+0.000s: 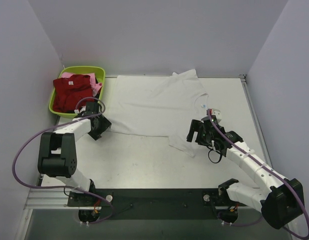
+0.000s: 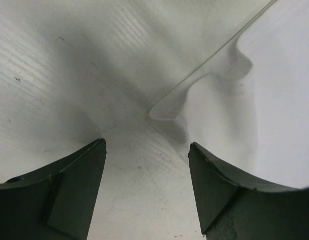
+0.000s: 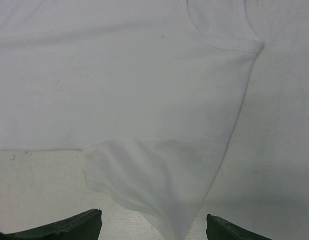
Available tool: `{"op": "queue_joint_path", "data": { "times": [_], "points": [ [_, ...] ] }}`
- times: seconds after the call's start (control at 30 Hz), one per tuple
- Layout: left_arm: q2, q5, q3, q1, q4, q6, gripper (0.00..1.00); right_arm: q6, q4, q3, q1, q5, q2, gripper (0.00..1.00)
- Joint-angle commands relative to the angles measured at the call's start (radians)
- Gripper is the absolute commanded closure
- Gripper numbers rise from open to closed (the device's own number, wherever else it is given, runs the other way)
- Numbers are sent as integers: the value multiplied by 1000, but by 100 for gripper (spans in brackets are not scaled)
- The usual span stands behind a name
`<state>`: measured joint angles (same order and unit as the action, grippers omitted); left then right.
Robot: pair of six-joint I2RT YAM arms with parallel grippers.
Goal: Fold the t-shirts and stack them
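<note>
White t-shirt point(image 1: 159, 107) spread on the table point(image 1: 144, 170), dark red t-shirt point(image 1: 71, 92) and pink t-shirt point(image 1: 96, 88) in the basin point(image 1: 81, 69); my left fingers point(image 2: 69, 195) and right fingers point(image 3: 69, 227) stand wide apart, empty, at its edges.

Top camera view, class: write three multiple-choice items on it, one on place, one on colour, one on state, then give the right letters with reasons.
1. Where is the basin? A. far left corner of the table B. near right corner C. centre
2. What colour is the spread-out shirt? A. red B. white C. pink
3. How is the right claw? A. open B. shut on the shirt C. shut on the basin
Key: 1 A, it sits at the far left; 2 B, the flat cloth is white; 3 A, its fingers stand apart, clamping nothing.
</note>
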<state>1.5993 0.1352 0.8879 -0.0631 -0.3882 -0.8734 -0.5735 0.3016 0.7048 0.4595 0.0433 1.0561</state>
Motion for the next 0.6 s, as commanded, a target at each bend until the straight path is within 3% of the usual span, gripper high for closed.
{"op": "queue_joint_path", "data": {
  "times": [0.0,0.33,0.4,0.47,0.57],
  "points": [
    [24,26,57,6,60,-22,23,3,-7,-4,7,6,-7,16],
    [111,53,92,8,52,-33,28,3,-21,-10,7,-6,16,16],
    [126,56,94,8,55,-33,42,3,-22,-13,8,-6,13,16],
    [131,57,86,8,60,-36,64,3,-21,-16,8,-6,15,16],
    [131,64,80,8,61,-35,70,1,-24,-21,7,-13,15,17]
  ]
}}
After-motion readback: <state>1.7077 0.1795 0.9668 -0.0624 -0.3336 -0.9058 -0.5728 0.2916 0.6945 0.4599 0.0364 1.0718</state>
